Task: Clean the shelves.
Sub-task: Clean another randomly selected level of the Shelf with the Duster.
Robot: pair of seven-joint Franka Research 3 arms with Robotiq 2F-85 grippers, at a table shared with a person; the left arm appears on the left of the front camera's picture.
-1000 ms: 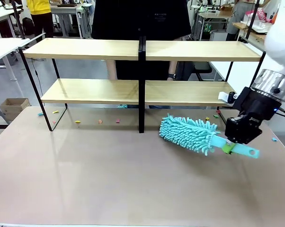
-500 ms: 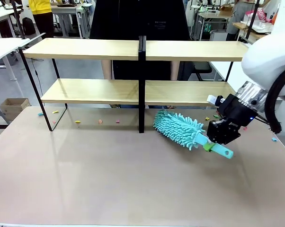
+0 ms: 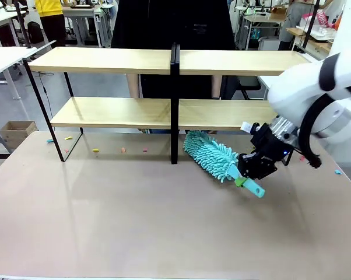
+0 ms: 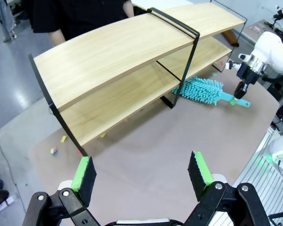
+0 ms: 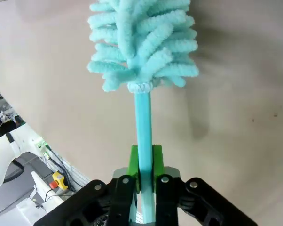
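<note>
The shelves are two long light wooden boards on a thin black frame with a central black post; they also show in the left wrist view as the shelves. My right gripper is shut on the handle of a teal fluffy duster, whose head lies on the table just right of the post, under the lower board. The right wrist view shows the duster with its handle clamped in my right gripper. My left gripper hovers open high over the table, holding nothing.
Small coloured scraps lie on the beige tabletop under the lower shelf, with more near the right edge. A person in black stands behind the shelves. A cardboard box sits on the floor at left.
My right gripper has carried the duster to the left and farther back, so its head now lies close to the central post beneath the lower board.
</note>
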